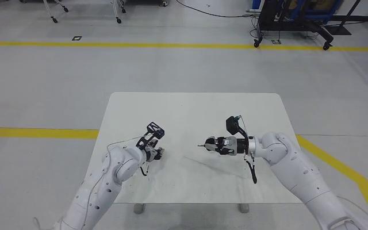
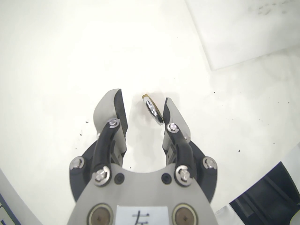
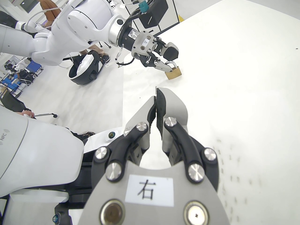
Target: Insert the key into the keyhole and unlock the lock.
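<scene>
On the white table (image 1: 190, 109), left of centre in the top view, the left gripper (image 2: 142, 97) gapes around the lock (image 3: 173, 73); right of centre the right gripper (image 3: 156, 94) pinches the thin key (image 1: 200, 145). The brass lock looks heavy and stiff, its shackle (image 2: 153, 111) slippery: clamp the body. The right wrist view shows that body; the left wrist view, the shackle against one finger (image 2: 174, 115)

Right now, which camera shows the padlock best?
The right wrist view: the padlock sits on the table, brass body and shackle both plain, at the tips of the left pincer. The left wrist view catches its shackle edge-on between the fingers; the top view leaves it too small to make out.
</scene>
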